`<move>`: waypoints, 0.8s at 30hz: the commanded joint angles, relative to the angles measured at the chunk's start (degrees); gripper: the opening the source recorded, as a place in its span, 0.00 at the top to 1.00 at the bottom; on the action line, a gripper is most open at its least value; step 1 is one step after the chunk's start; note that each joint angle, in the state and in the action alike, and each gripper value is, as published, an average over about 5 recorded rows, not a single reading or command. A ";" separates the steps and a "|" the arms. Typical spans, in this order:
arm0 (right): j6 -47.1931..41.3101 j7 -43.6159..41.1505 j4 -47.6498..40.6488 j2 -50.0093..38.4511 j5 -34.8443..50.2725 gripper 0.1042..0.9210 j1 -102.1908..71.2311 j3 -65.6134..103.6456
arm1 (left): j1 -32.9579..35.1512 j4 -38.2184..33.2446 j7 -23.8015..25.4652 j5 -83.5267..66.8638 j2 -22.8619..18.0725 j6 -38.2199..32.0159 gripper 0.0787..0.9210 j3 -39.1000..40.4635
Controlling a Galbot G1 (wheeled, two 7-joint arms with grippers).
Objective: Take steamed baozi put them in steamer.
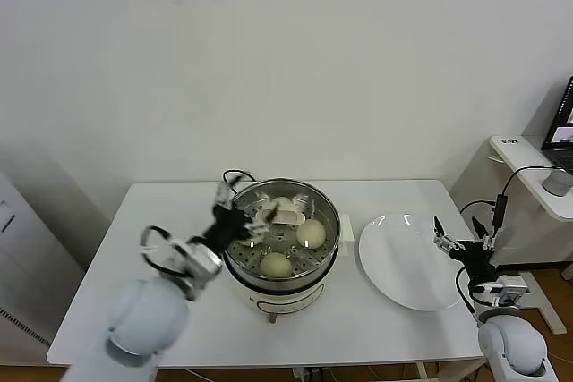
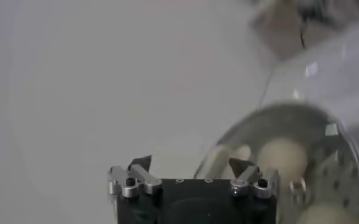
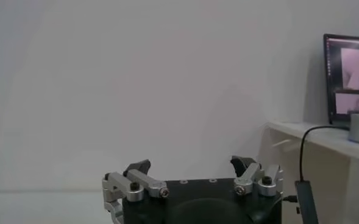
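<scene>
I have the left hand over the steamer, at the pot's left rim, fingers spread and nothing between them. From the left wrist view the same hand shows its two fingertips well apart above the perforated tray. Inside the steamer I count four steamed baozi: one on the right of the tray, one at the near edge, one at the far side, and one on the left, partly hidden behind the left hand. The steamer sits at the middle of the white worktop. Just beside it on the right lies a white plate, bare. My right hand waits beyond the plate's right edge, off the worktop's corner, fingers spread wide and holding nothing; the right wrist view shows the right hand facing the wall.
</scene>
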 commanded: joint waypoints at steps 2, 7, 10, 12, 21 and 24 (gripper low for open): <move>-0.18 -0.13 0.33 1.42 4.37 0.12 0.33 -1.96 | 7.40 7.11 -14.19 -43.60 1.64 -2.71 0.12 -26.89; -0.07 -0.17 0.26 2.09 3.95 0.12 0.51 -2.15 | 10.81 14.14 -14.24 -41.92 2.33 -3.87 0.12 -29.14; -0.11 -0.04 0.28 2.19 3.52 0.12 0.51 -2.14 | 12.38 16.97 -13.30 -40.23 2.51 -4.81 0.12 -28.77; -0.06 0.00 0.24 2.23 3.23 0.12 0.49 -2.11 | 13.11 17.70 -12.84 -39.82 2.55 -5.06 0.12 -28.20; 0.11 1.07 -0.46 2.91 0.63 0.12 0.60 -1.58 | 13.91 17.26 -12.74 -40.20 1.94 -4.81 0.12 -26.16; 0.04 1.46 -0.55 2.95 -0.74 0.12 0.38 -1.17 | 14.09 16.88 -12.65 -40.21 1.88 -4.76 0.12 -26.01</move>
